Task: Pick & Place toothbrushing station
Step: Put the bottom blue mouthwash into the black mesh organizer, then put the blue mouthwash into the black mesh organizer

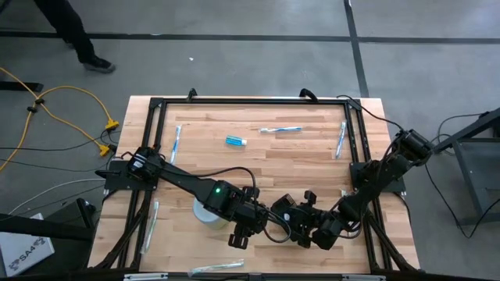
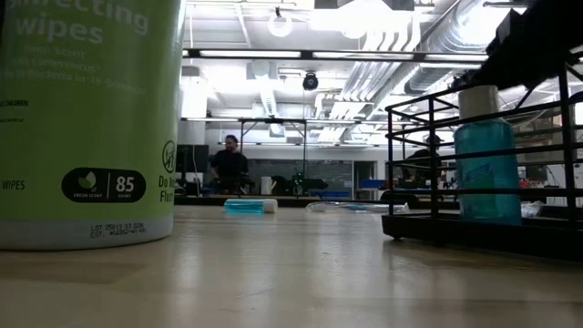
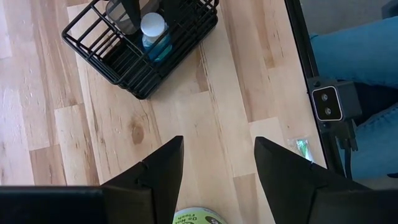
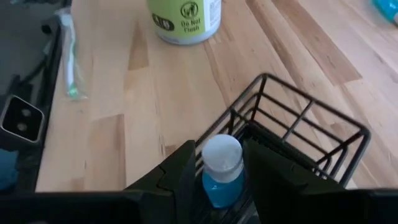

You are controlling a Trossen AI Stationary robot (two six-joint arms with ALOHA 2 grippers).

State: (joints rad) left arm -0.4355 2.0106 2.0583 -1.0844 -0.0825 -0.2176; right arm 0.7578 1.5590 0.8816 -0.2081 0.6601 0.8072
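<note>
Bare tabletop (image 3: 205, 124) lies open between the wipes canister (image 4: 185, 18) and the black wire caddy (image 3: 140, 46); inside the caddy, a blue bottle (image 4: 221, 168) blocks the way.

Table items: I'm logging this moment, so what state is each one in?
Black wire basket: upright, on the table.
Blue bottle: capped, standing in the basket.
Wipes canister: upright.
Left gripper: open, above the bare table between the canister and the basket.
Right gripper: fingers either side of the bottle.
</note>
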